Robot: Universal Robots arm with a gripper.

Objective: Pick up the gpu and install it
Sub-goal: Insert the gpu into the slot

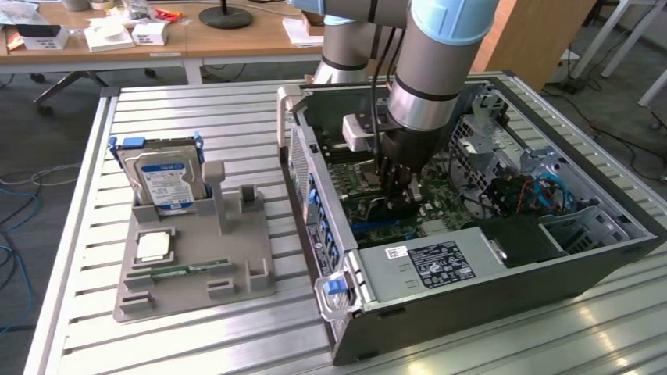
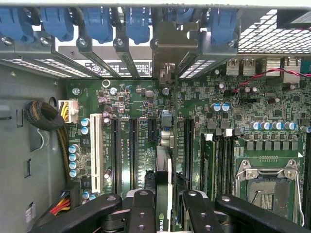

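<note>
Pinching the gpu (image 2: 163,170), the tool (image 2: 163,206) sits inside the open PC case (image 1: 501,297). You see both black fingers (image 2: 141,208) pressed vs. the card's two faces, one per side.

Card orientation: edge-on to the wrist cam, standing perpendicular to the motherboard (image 2: 126,97) and running parallel to the black expansion slots (image 2: 116,150). A logo shows on the card face just betw. the fingers. The card's far end meets the metal bracket (image 2: 170,53) at the case's rear slot row, beside the blue retention clips (image 2: 97,22). You can't tell whether the card's connector edge is seated in a slot, as the card body hides it.

Ref. positions on the board:
- White slot (image 2: 95,150): to one side of the card, beyond two black slots.
- CPU socket (image 2: 269,187): on the other side, w/ memory slots (image 2: 221,165) between.

Exterior view:
- The arm (image 1: 438,62) hangs over the case's middle, its wrist end inside.
- The case lies on its side, open face up, on the desk (image 1: 208,109), near the desk's edge at the exterior view's right.
- The power supply (image 1: 433,262) occupies the case's near end.
- The gray fixture (image 1: 193,297) sits near the desk's edge at the exterior view's left, well apart from the tool.
- The fixture carries a hard drive (image 1: 162,180) standing upright, plus a square chip (image 1: 153,246) lying flat and a green memory stick (image 1: 187,271) standing on its long edge.
</note>
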